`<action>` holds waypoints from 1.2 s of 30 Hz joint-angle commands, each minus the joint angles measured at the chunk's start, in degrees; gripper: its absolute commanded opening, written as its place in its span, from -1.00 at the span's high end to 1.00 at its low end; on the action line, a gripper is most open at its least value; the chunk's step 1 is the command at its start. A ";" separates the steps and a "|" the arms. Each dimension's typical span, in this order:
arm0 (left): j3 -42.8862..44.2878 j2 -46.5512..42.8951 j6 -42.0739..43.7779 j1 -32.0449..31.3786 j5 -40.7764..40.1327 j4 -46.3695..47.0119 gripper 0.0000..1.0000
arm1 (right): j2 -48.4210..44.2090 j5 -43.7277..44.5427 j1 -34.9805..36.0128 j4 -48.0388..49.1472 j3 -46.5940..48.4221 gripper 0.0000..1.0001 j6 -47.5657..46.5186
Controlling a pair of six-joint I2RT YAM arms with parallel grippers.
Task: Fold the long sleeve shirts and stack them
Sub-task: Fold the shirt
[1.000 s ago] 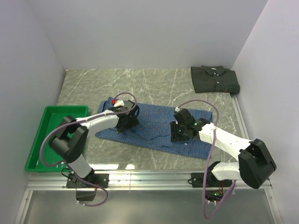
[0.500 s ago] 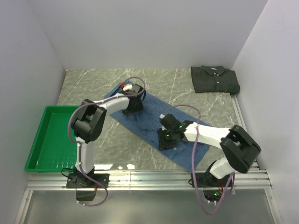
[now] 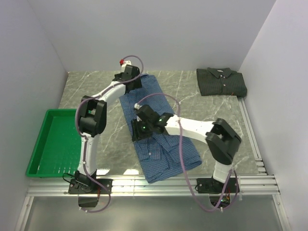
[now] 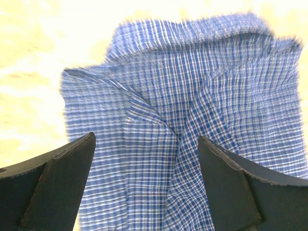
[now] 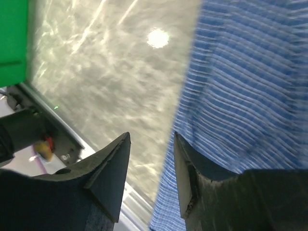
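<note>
Both seemingly empty: left gripper (image 4: 145,137) gapes over the far end of the near-far blue checked shirt (image 3: 161,149), right gripper (image 5: 151,135) half-open midway alongside.

Motion blur smears the blue shirt (image 5: 250,82) in the right wrist view, where the right edge cuts it off. In the left wrist view its upper part blurs against glare.

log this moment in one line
blue shirt: laid out, sides folded in | left hand: open over its far end | right hand: at its left edge, grip unclear | dark shirt: folded, far right corner
</note>
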 commanded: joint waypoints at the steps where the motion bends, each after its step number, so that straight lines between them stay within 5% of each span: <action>1: -2.14 -10.56 0.60 -0.13 -2.12 1.66 -0.86 | -9.26 10.41 -1.94 -6.93 -3.53 0.01 -4.09; 8: -15.77 -26.83 -14.60 -4.24 -2.57 -9.07 -0.81 | -26.41 13.77 -13.70 -10.45 -20.59 -0.05 -7.08; 18: -26.42 -25.36 -19.89 -12.61 0.60 -9.69 -0.77 | -26.77 7.45 -19.87 -6.16 -31.93 -0.02 -4.54; 28: -12.28 -6.92 -12.16 -10.50 -1.43 -10.39 -0.79 | -20.54 -2.92 -17.85 5.27 -36.70 0.00 3.89; 36: -0.17 1.80 -4.78 -5.84 0.69 -7.66 -0.82 | -10.26 -4.43 -8.62 11.25 -27.39 0.00 9.17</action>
